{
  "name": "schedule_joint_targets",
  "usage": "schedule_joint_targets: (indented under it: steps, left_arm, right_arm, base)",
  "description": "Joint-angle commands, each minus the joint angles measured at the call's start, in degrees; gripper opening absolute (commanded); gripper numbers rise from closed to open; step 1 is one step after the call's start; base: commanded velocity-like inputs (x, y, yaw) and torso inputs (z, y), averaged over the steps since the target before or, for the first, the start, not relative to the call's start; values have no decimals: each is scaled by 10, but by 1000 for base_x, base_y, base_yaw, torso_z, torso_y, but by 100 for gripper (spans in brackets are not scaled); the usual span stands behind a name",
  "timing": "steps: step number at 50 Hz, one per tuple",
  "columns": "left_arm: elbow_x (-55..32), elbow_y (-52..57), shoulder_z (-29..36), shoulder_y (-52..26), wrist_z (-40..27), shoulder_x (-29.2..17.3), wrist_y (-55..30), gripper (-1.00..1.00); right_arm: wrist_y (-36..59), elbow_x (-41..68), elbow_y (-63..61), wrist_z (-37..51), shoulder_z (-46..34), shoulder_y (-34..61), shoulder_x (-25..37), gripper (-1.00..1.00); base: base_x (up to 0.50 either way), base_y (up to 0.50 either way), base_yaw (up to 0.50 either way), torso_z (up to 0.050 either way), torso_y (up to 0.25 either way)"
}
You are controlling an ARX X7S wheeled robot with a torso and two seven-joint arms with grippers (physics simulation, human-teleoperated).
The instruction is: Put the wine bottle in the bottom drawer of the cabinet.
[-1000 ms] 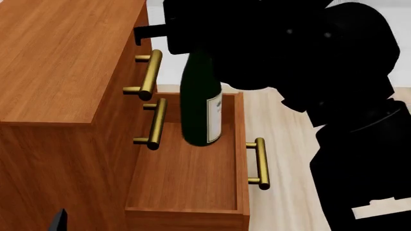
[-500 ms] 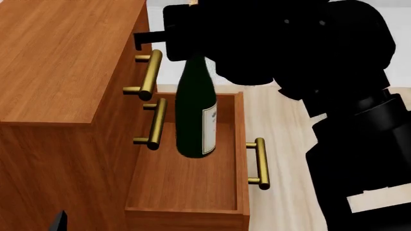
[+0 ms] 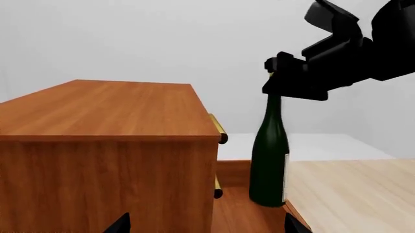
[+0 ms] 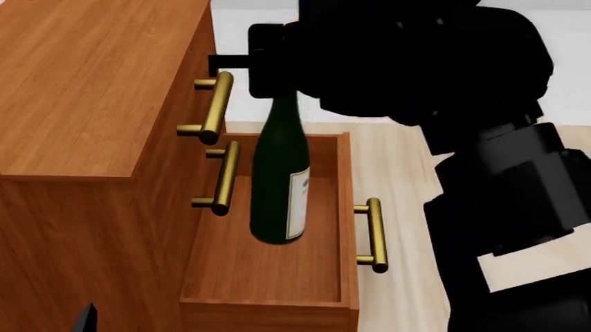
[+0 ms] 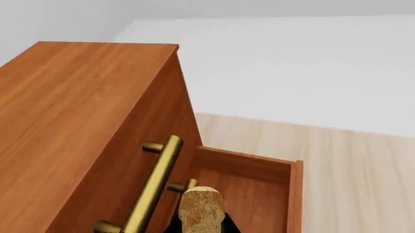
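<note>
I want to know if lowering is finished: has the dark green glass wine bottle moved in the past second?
Yes. The dark green glass wine bottle has sunk lower, its base nearer the open bottom drawer's brass handle.

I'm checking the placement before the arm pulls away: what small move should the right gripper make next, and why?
Probably keep the right gripper closed and lower the bottle further. The wine bottle still hangs with its base above the floor of the open bottom drawer, and the gripper is at its neck, so it has still to be set down before letting go.
</note>
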Motion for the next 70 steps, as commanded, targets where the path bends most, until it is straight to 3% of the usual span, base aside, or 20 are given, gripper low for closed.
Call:
schedule_joint_targets:
  steps: [1,12,31,70]
  left_arm:
    - [1,0,1,-1,0,-2,0,100]
    - [2,0,5,-7,0,0,-2,100]
    - [-4,0,3,-12,0,4,-11,100]
    - [0,0,-1,0,0,4,-13,100]
  right_arm:
    - [-3,-25,72,-61,-13,33,-23,-100]
    - [8,-44,114,-104,-40,53,-37,-100]
    - [53,-35,84,-105,-52,61,-23,-100]
    - [53,-36,121,-147,-67,69,-34,-100]
  base:
    - [0,0,0,0,0]
    - [0,0,0,0,1]
    - [0,0,0,1,1]
    - [0,0,0,0,-155]
